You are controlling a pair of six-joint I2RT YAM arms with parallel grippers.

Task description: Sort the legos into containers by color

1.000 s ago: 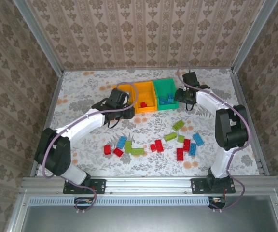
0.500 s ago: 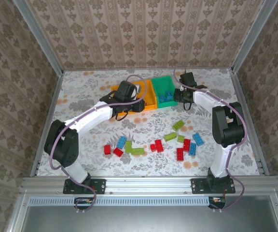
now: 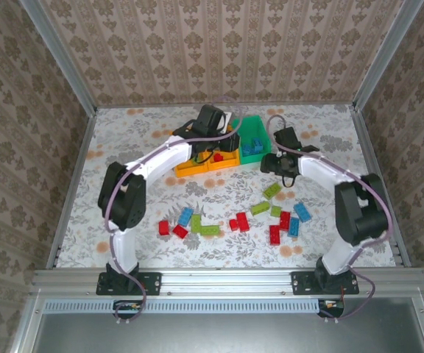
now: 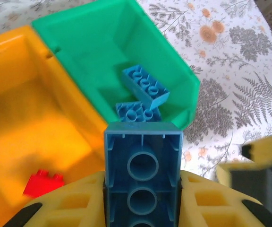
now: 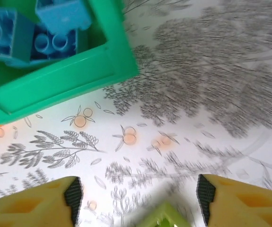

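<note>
Blue plastic comes first: a blue brick (image 4: 143, 146) is squeezed tight between the yellow fingers of the left gripper (image 4: 143, 189). We see its hollow underside. Its long side runs straight along the fingers and points forward.

Right in front of its tip sits the green bin (image 4: 89, 42), with three blue bricks (image 4: 145, 87) lying inside. So the bin is just ahead of the held brick and lower down. We think the brick is by the bin's near corner, not yet over the middle. A small push forward should bring it above the other blue ones, and then the fingers can let go.

Touching the green bin on its left is the orange bin (image 4: 41, 123), with a red brick (image 4: 42, 182) in it. A drop too far left would land there.

The right gripper (image 5: 138, 191) hangs with its fingers wide apart and nothing in them. It is over the table (image 5: 211, 94), just beside the green bin, with a lime green brick (image 5: 158, 220) near its fingers.
</note>
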